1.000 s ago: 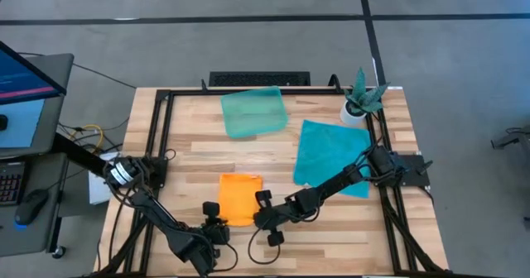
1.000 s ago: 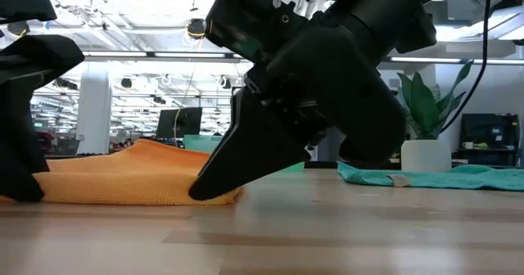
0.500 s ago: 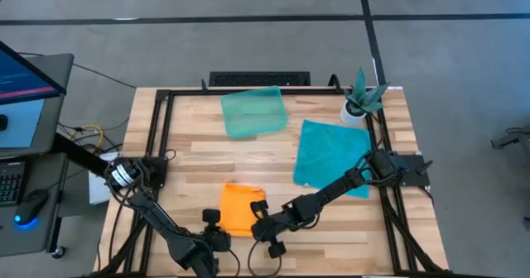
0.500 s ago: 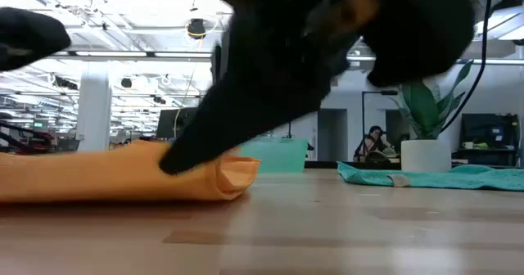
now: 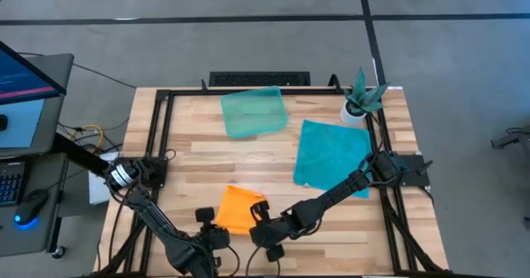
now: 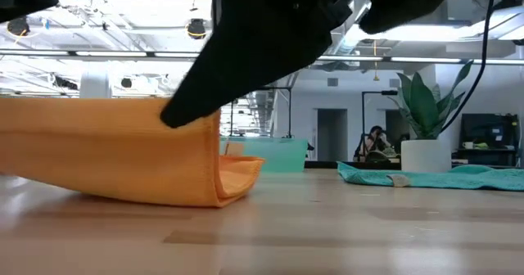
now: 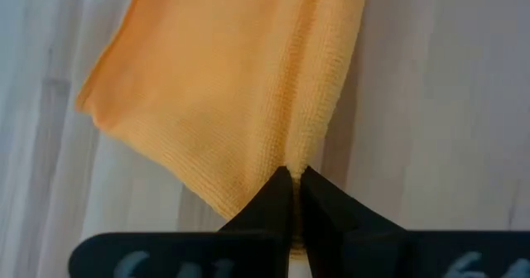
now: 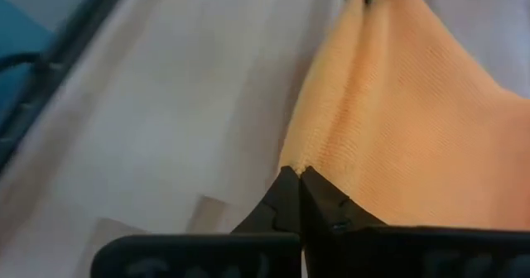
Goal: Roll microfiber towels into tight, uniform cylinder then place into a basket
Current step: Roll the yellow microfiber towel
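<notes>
A wooden surface [image 5: 199, 154] is carrying everything, framed by black rails. The orange towel [image 5: 234, 209] is sitting near the front edge, folded small and bunched. The left hand [image 5: 207, 220] is sitting at the towel's left front corner, its arm reaching in from the left edge. The right hand [image 5: 260, 218] is sitting at the towel's right side, its arm stretching across from the right edge. The teal-blue towel [image 5: 331, 155] is lying flat toward the right edge, the right arm crossing over its front corner. The pale-green basket [image 5: 253, 112] is resting near the back edge, left of a small potted plant [image 5: 362, 98] in the back right corner.
</notes>
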